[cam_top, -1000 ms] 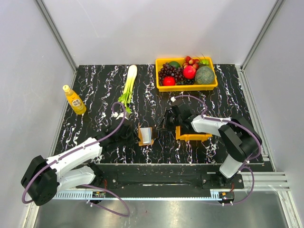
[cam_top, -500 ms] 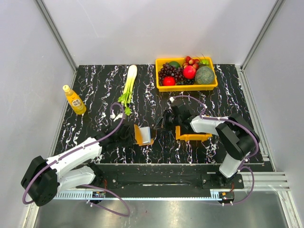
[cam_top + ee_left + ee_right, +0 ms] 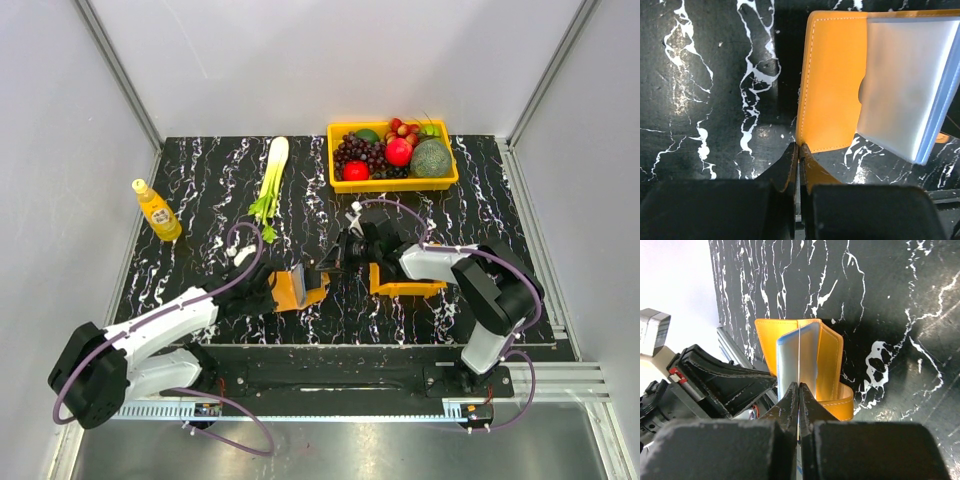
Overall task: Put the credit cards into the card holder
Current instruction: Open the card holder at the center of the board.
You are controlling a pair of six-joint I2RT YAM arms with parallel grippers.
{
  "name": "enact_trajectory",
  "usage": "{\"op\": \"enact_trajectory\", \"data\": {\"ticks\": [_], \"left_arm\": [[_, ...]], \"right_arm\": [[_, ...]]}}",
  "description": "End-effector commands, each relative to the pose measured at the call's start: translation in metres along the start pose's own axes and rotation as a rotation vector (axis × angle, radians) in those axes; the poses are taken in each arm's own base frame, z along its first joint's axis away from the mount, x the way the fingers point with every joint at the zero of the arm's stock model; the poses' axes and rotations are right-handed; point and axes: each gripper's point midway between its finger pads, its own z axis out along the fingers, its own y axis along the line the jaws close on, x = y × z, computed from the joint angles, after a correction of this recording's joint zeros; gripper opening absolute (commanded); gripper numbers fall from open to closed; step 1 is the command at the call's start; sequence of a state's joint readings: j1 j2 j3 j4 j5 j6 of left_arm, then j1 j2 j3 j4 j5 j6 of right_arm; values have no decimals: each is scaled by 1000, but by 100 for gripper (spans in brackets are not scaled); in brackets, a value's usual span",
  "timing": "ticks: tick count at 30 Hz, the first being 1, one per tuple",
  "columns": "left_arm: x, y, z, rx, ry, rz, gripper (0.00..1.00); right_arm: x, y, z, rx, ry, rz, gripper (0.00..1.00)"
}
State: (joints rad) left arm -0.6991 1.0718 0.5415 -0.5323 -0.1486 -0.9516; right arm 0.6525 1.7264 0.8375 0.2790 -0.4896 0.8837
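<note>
White shells cover both arms between black joints; the left arm [image 3: 160, 325] and the right arm [image 3: 435, 262] each carry a looping purple cable. The left gripper [image 3: 799, 148] and right gripper [image 3: 799, 386] have black, tapered fingers. Black bases sit at the near edge of the table [image 3: 200, 190].

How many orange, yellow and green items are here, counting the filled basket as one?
Orange: 2, flat orange folding card holder, small orange raised-wall tray
Yellow: 2, yellow plastic fruit basket, yellow juice bottle
Green: 1, green celery stalk
Total: 5
</note>
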Motion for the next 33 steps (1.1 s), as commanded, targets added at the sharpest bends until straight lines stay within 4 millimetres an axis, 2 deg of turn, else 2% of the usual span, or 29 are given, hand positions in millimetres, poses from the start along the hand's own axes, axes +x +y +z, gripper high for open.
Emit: {"op": "enact_trajectory", "data": {"ticks": [1, 6, 9, 12, 15, 20, 22, 28, 31, 33], "left_arm": [[6, 14, 5, -55, 18, 19, 0], [1, 3, 4, -4, -2, 32, 0], [-3, -2, 2, 24, -23, 33, 0], [-5, -2, 2, 28, -30, 43, 0], [-12, -10, -3, 62, -55, 60, 0], [-35, -45, -31, 221, -132, 112, 0], [-38, -51, -36, 232, -130, 131, 0], [-25, -39, -18, 165, -66, 139, 0], [-21, -35, -13, 152, -53, 135, 0], [-19, -33, -11, 146, -50, 137, 0]], "right_arm": [[-2, 26, 8, -92, 25, -48, 0], [5, 12, 21, -36, 33, -22, 0], [2, -5, 20, 58, 11, -32, 0], [-2, -8, 16, 88, -6, -55, 0], [-7, -5, 9, 113, -33, -85, 0], [-15, 1, 0, 133, -56, -116, 0], [-20, 7, -6, 132, -86, -121, 0], [-30, 34, -22, 90, -125, -158, 0], [-31, 36, -22, 91, -124, -166, 0], [-31, 30, -23, 123, -123, -162, 0]]}}
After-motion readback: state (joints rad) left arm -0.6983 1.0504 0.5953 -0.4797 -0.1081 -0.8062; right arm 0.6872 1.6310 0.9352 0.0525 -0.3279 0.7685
